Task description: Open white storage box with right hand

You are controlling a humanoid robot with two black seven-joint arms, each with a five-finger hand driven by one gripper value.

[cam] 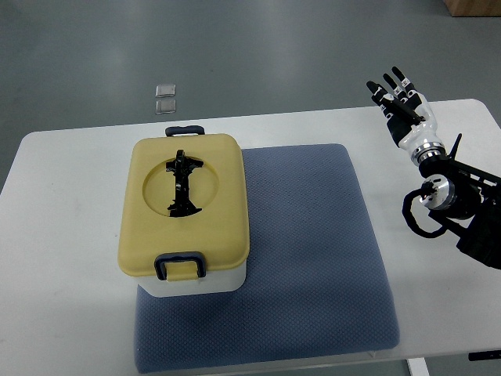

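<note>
Storage box (186, 215) sits lid-on upon the blue mat (313, 258), contents hidden; right hand (404, 110) hovers well apart, fingers spread, holding nothing.

A single top view is provided, taken from the robot's own side and aimed steeply down at the white table (63, 235). The whole blue mat (313, 258) is framed, with grey floor (235, 47) seen beyond the table's far edge. The right hand (403, 110) is caught at the picture's right, and its fingers (391, 82) are pointed away from the camera.
</note>
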